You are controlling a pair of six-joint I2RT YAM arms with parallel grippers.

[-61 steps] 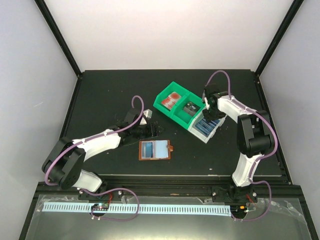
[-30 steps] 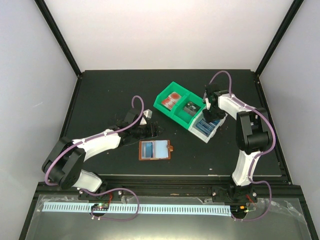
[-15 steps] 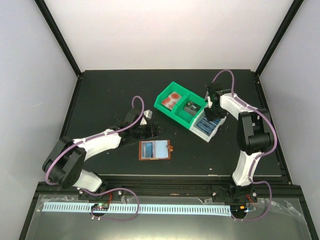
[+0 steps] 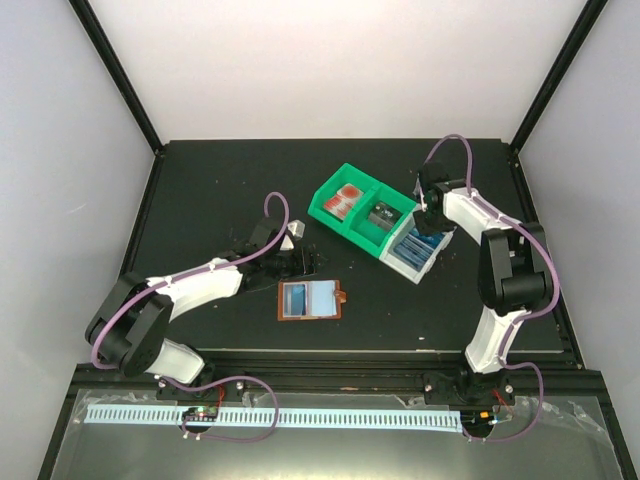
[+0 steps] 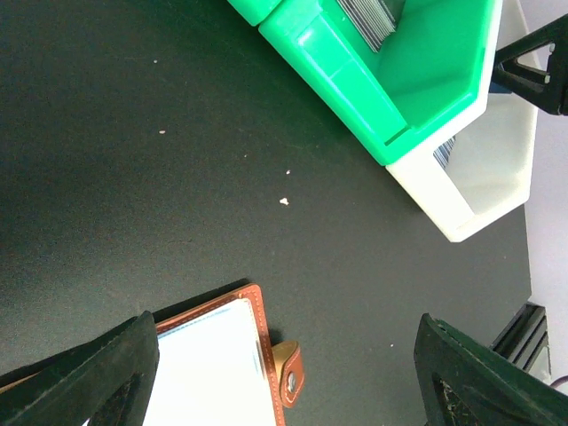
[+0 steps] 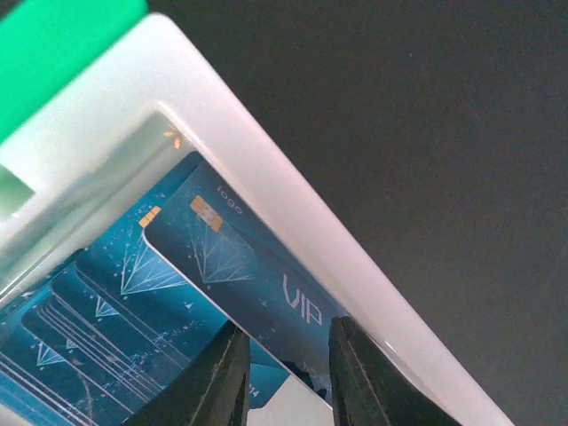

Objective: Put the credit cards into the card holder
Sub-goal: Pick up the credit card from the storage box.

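Observation:
The card holder (image 4: 311, 299) lies open on the black table, reddish-brown with a snap tab and a pale blue face inside. My left gripper (image 4: 305, 262) hovers open just above its far edge. In the left wrist view, only the card holder's (image 5: 240, 355) tab corner lies between the wide-set fingers of the left gripper (image 5: 288, 373). My right gripper (image 4: 425, 215) reaches into the pale bin (image 4: 412, 272) of blue credit cards (image 4: 410, 250). In the right wrist view, the right gripper's (image 6: 286, 364) fingers stand either side of the end of a tilted blue VIP card (image 6: 240, 257). Contact is unclear.
A green two-compartment bin (image 4: 338, 183) sits beside the pale bin, with red cards (image 4: 345, 200) in one half and dark cards (image 4: 381, 215) in the other. The pale bin's wall (image 6: 266, 177) runs right beside my right fingers. Black frame rails border the table.
My right gripper's jaws have narrowed around the blue card, and that arm has shifted slightly toward the bin's far end. The left arm and the card holder have not moved.

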